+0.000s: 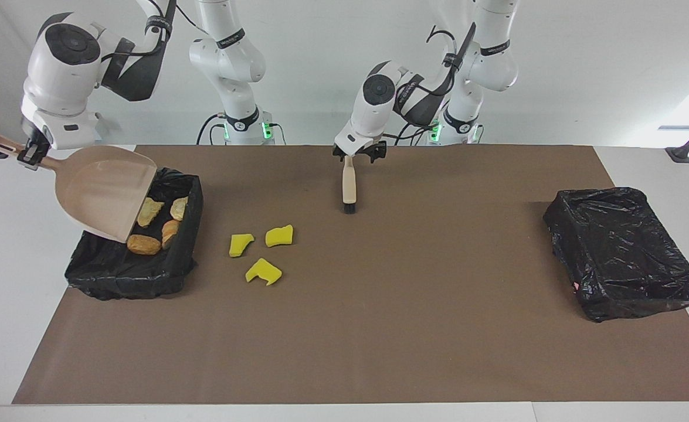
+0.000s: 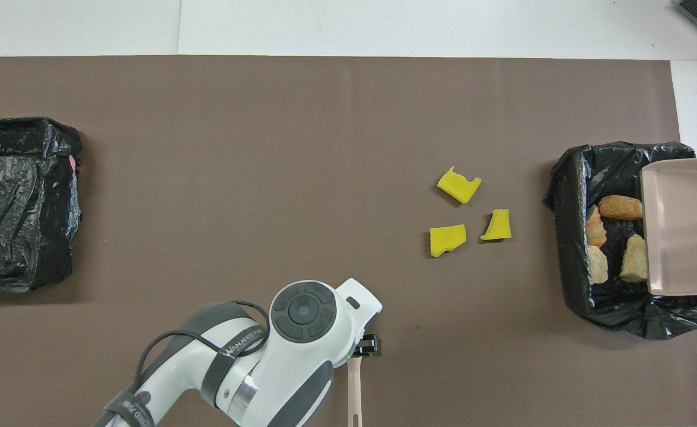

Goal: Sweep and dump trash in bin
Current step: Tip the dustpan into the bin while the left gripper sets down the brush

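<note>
Facing view: right gripper [image 1: 29, 155] clamps the dustpan [image 1: 105, 199] over the bin [image 1: 187, 258]; left gripper [image 1: 359, 154] spreads wide around the brush [image 1: 349, 187].

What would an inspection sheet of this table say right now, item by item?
Surface: brown mat on white table.
Job's things: four bread chunks in bin; three yellow sponge pieces on mat beside it; brush on mat.
Clutter: second bin, at left arm's end.
Grippers: right gripper holds dustpan tilted over bin; left gripper open over brush handle.
Cables: along both arms.
Surroundings: white wall.
</note>
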